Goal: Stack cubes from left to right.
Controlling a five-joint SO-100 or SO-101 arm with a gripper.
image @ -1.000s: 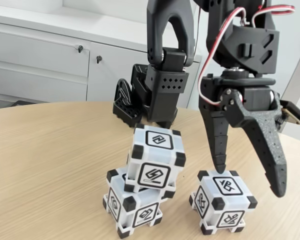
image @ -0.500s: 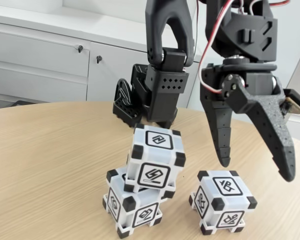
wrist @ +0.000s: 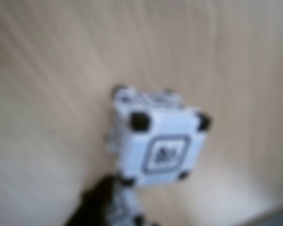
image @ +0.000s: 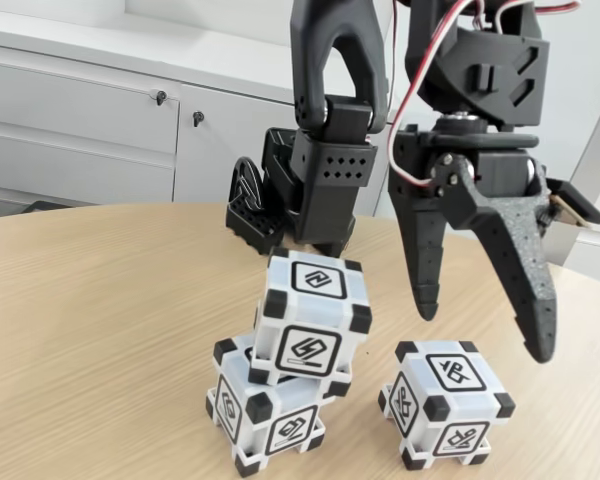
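Gripper is spread wide and holds nothing; I see it hanging just above the single cube, which sits alone on the wooden table to the right of the stack in the fixed view. One fingertip is above the cube's far left edge, the other finger reaches out past its right side.

In the same view the other two cubes are already one on the other. The lower cube stands on the table, and the upper cube sits on it turned and shifted toward the right, so it does not rest squarely. This is my first worry: I judge that a third cube placed on it, or a small push from a finger, can tip the upper cube off.

My second worry is the grasp itself. The single cube stands with a corner toward the camera, so I think the fingers may meet corners instead of flat faces, and then the cube can twist or slip out.

The wrist view is blurred; it shows a cube on the wood, but I cannot tell there how the fingers are lined up.
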